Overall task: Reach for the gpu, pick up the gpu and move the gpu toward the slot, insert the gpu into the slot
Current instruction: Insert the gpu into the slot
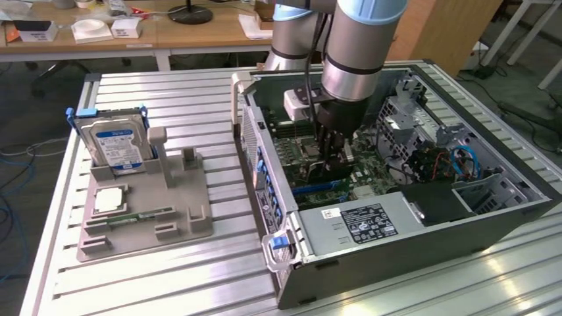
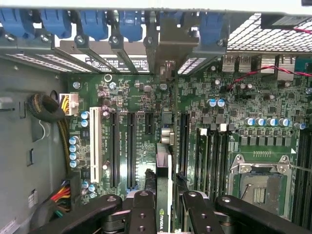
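1. One grey robot arm reaches down into the open grey computer case [image 1: 412,230] on the slatted metal table [image 1: 176,92]; I see its black gripper [image 1: 332,158] low over the green motherboard [image 2: 234,97].
2. From the wrist camera, the gripper [image 2: 168,204] has its two black fingers [image 2: 141,214] pressed against the faces of the thin green gpu card [image 2: 165,165], seen edgewise, so it is pinching the card between them.
3. I see the card held upright, running straight out from between the fingers toward the case's rear brackets, its silvery metal end bracket [image 2: 168,48] up by the blue clips [image 2: 87,22].
4. Beside the card lie long black expansion slots [image 2: 130,146], and another narrow black slot [image 2: 184,141] sits just on its other side; I cannot tell whether the card's edge is touching a connector.
5. Outside the case, in the exterior view's left, a blue-labelled silver hard drive [image 1: 114,141] stands in a grey plastic holder [image 1: 145,210].
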Controlling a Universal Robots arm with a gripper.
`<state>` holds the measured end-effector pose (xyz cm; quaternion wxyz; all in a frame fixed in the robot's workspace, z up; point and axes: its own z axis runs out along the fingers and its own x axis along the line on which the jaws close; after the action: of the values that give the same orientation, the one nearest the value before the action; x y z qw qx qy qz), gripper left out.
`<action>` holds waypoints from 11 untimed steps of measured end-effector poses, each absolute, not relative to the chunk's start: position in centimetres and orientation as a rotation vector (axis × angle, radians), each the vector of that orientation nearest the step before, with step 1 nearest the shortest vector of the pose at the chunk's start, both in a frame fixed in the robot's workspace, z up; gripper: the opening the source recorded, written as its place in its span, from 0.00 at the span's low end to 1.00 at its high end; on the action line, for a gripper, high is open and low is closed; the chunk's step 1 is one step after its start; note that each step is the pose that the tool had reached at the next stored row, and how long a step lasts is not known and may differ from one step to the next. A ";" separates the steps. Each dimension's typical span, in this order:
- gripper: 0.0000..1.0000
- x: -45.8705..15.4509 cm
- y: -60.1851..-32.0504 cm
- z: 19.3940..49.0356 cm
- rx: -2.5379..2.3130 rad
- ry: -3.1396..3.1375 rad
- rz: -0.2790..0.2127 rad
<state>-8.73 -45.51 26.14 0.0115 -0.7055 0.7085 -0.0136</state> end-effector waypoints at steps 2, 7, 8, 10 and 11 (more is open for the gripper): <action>0.26 -8.7 -45.5 26.0 -2.200 2.209 -0.042; 0.26 -8.7 -45.5 25.7 -2.201 2.210 -0.043; 0.26 -8.7 -45.5 25.6 -2.201 2.210 -0.043; 0.26 -8.8 -45.5 25.6 -2.200 2.210 -0.043; 0.26 -8.9 -45.5 25.6 -2.200 2.209 -0.043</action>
<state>-8.88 -45.50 25.58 0.0121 -0.7055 0.7085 -0.0139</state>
